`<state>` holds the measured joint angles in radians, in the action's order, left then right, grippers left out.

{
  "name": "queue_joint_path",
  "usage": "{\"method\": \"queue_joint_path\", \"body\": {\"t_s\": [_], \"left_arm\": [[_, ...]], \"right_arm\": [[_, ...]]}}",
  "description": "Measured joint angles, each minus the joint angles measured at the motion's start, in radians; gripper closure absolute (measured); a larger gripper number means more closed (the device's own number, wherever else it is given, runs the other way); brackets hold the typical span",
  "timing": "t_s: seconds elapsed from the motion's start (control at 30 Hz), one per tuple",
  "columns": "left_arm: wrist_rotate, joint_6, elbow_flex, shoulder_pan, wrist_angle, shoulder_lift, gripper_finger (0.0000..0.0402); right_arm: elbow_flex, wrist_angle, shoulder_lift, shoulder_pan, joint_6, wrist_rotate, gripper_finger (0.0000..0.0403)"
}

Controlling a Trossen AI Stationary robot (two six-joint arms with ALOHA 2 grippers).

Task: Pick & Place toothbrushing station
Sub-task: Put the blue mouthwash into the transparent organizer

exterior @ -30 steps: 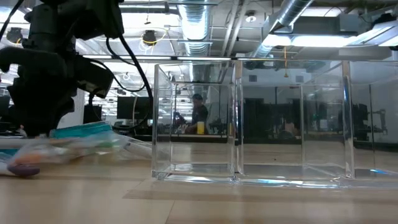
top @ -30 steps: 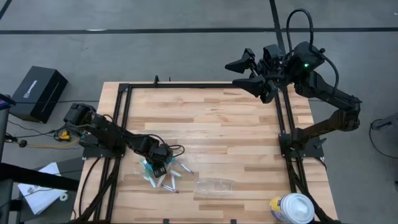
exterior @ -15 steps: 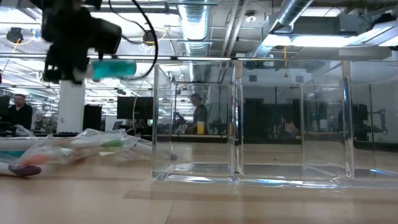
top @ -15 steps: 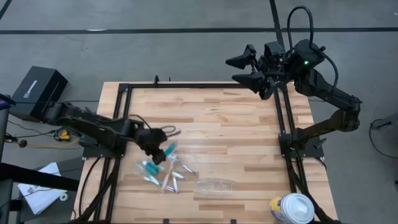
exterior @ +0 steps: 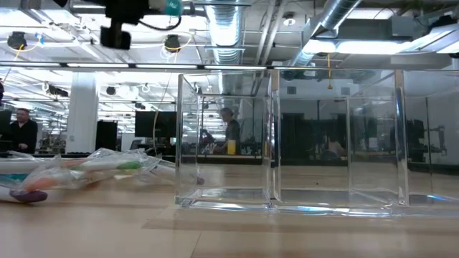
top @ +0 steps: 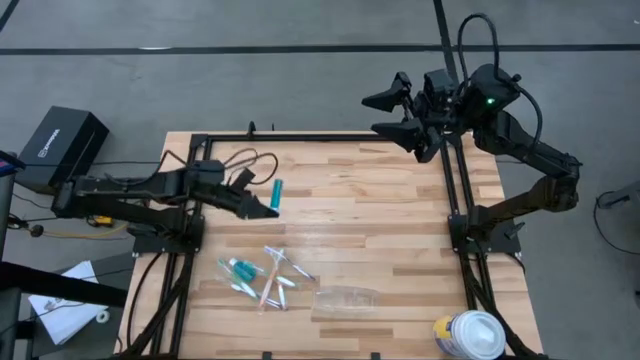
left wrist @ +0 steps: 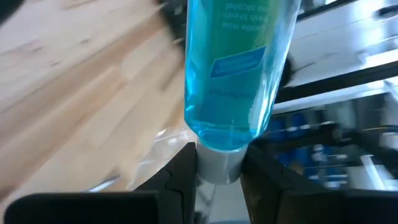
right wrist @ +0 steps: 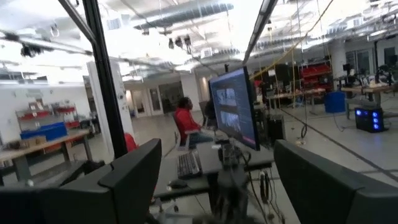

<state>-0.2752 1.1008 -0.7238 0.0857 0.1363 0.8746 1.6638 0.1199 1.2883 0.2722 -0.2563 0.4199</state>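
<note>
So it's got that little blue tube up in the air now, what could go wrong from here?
The left pincer grips the teal tube only by its cap end, so the tube might swing or slip out high above the table. The clear holder is hard to see and has narrow compartments, so the drop may miss. The loose pile of toothbrushes and tubes lies close beside it and could get knocked.

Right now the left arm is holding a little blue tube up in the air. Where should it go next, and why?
Probably toward the right hand, to be handed over. The left hand grips the tube by its cap, high above the table, and the right hand is raised too, open and empty.
</note>
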Motion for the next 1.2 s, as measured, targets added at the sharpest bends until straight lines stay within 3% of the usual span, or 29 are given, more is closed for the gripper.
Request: {"method": "queue_joint_path", "body": {"t_s": [0.13,0.27,0.4,0.73,1.2], "left_arm": [[-0.029,0.045,0.000,0.025,-0.189,0.025,0.0317],[-0.022,-0.014,0.000,0.040,-0.379,0.052,0.0317],[-0.019,-0.129,-0.002,0.041,-0.524,0.087,0.0317],[-0.021,-0.524,-0.093,0.038,-0.530,0.188,0.0317],[-0.031,-0.538,-0.146,0.078,-0.566,0.221,0.0317]], "right_arm": [[0.000,0.132,0.000,0.000,0.026,-0.002,0.0101],[0.001,0.242,0.023,-0.003,-0.017,0.006,0.0101],[0.000,0.216,0.069,-0.003,-0.172,0.143,0.0101],[0.000,-0.209,0.245,-0.023,-0.574,0.417,0.0101],[-0.002,-0.243,0.321,-0.018,-0.531,0.413,0.0101]]}}
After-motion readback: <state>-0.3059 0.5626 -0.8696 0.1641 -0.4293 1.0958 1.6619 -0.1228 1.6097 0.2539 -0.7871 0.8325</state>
